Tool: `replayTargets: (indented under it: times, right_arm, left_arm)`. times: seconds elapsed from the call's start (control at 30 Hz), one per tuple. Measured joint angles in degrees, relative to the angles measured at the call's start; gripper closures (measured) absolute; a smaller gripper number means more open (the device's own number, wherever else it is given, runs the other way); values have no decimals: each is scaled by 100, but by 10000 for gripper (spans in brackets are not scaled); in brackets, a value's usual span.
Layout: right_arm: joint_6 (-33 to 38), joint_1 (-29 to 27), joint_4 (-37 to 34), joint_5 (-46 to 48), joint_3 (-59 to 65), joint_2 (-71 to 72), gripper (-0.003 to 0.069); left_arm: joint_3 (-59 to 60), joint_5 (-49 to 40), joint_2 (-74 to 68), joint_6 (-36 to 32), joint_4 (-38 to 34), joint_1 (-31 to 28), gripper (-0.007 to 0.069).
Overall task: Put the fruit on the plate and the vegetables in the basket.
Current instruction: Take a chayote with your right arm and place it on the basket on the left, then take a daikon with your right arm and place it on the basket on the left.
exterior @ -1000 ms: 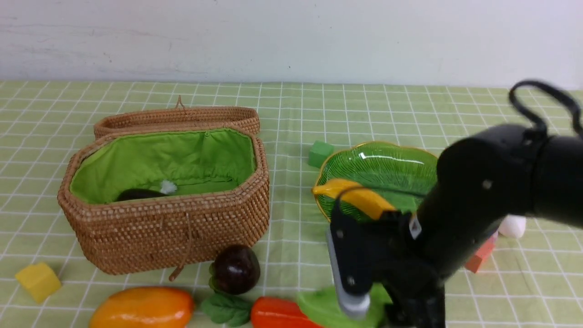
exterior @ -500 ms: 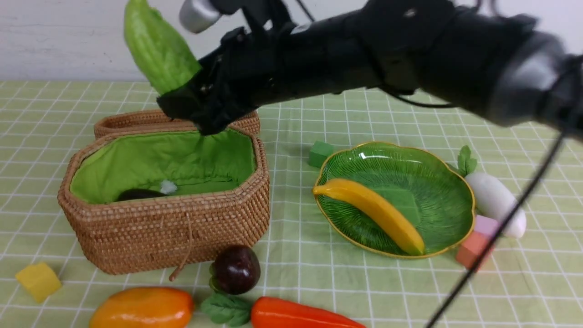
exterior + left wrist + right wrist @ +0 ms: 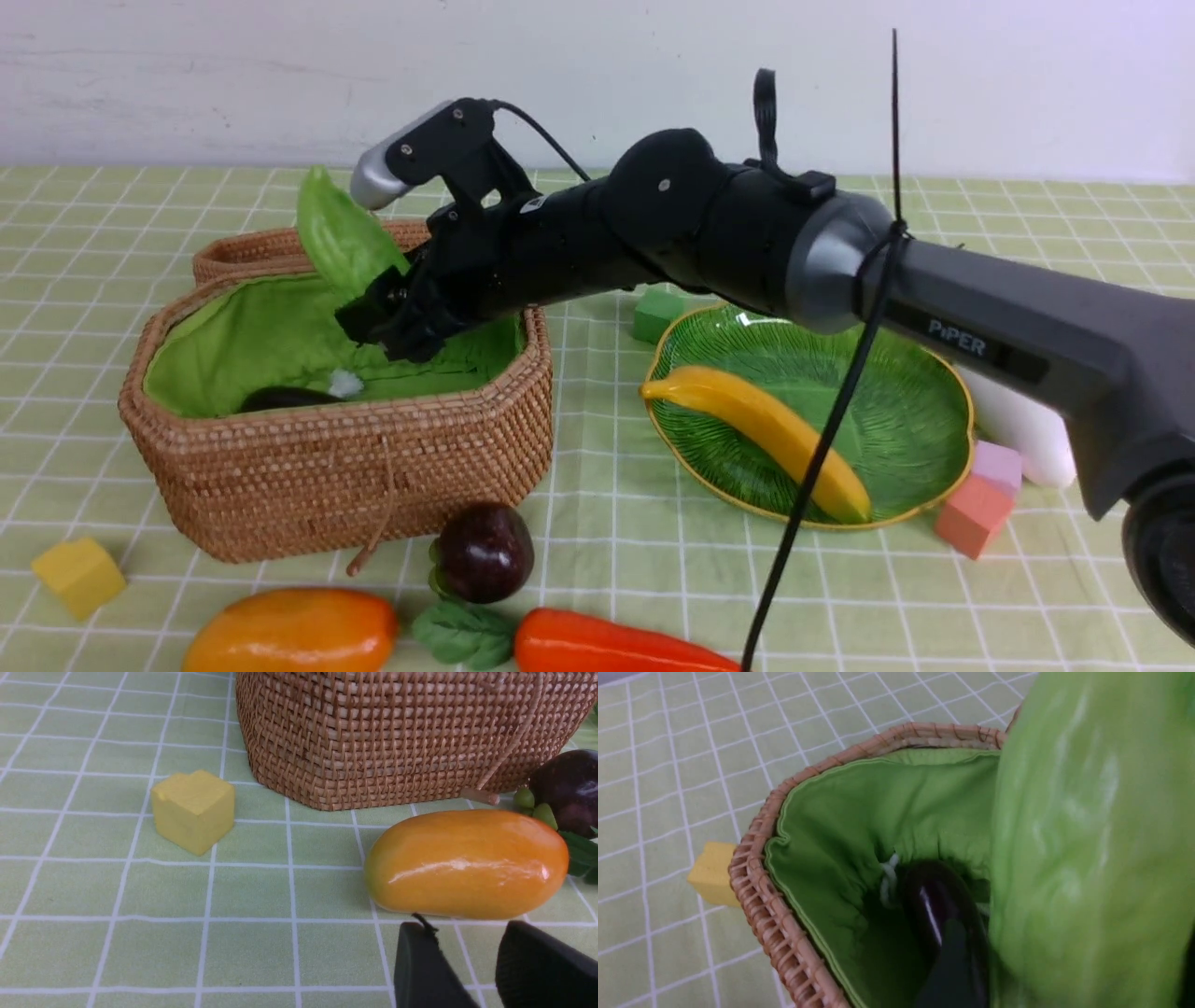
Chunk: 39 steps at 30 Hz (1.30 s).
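On the green checked cloth (image 3: 616,233) stands a brown woven wicker basket (image 3: 373,476). Above its middle, the right gripper (image 3: 387,322) meets a pale green leafy vegetable (image 3: 341,238); pinched or loose, I cannot tell. Release low.

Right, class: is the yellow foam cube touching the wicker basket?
Apart. The left wrist view shows the yellow cube and the basket with a strip of bare tablecloth between them.

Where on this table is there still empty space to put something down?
Bare cloth runs between the basket and the plate, and along the far strip by the wall. The plate's half behind the banana is free. Crowded: the near edge, with mango, maroon fruit and carrot.
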<state>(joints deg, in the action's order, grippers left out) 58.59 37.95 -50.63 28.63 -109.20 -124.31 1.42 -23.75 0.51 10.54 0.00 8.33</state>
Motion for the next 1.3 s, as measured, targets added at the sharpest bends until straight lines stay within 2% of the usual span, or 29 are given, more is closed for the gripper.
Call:
replayTargets:
  times: [0.03,0.1,0.23,0.3,0.33,0.4,0.43,0.5,0.63,0.67,0.73,0.87,0.97,1.1,1.3]
  right_arm:
    - [-4,0,161,130,0,62,7]
    - [-22,0,403,422,0,201,-15]
    - [-292,-18,1155,1330,-5,616,-1]
    - [-715,-77,2052,2018,-5,858,22]
    - [-1077,-167,2697,2340,-5,991,32]
    - [-1673,-350,3478,2620,-5,1124,48]
    - [-2194,-578,4079,2732,1,1219,55]
    - [-3460,-1096,4815,2687,155,1388,67]
    - [-5279,-2244,5323,2421,740,1713,75]
    - [-5338,-2301,5329,2413,774,1727,75]
    - [-5755,-2925,5336,2418,1173,1824,77]
    - [-5493,-3710,5063,2354,1807,1842,78]
    - [-4729,-4034,4629,2257,2055,1842,78]
    - [-3340,-4211,3882,2076,2113,1842,78]
    - [-2830,-4211,3676,1874,2113,1667,78]
  left_arm:
    - [0,0,0,0,0,0,386]
    - [0,0,0,0,0,0,386]
    - [0,0,0,0,0,0,386]
    - [0,0,0,0,0,0,386]
    - [0,0,0,0,0,0,386]
    - [0,0,0,0,0,0,386]
    - [0,0,0,0,0,0,386]
    - [0,0,0,0,0,0,386]
    - [0,0,0,0,0,0,386]
    - [0,0,0,0,0,0,386]
    - [0,0,0,0,0,0,386]
    - [0,0,0,0,0,0,386]
    - [0,0,0,0,0,0,386]
    - [0,0,0,0,0,0,386]
    - [0,0,0,0,0,0,386]
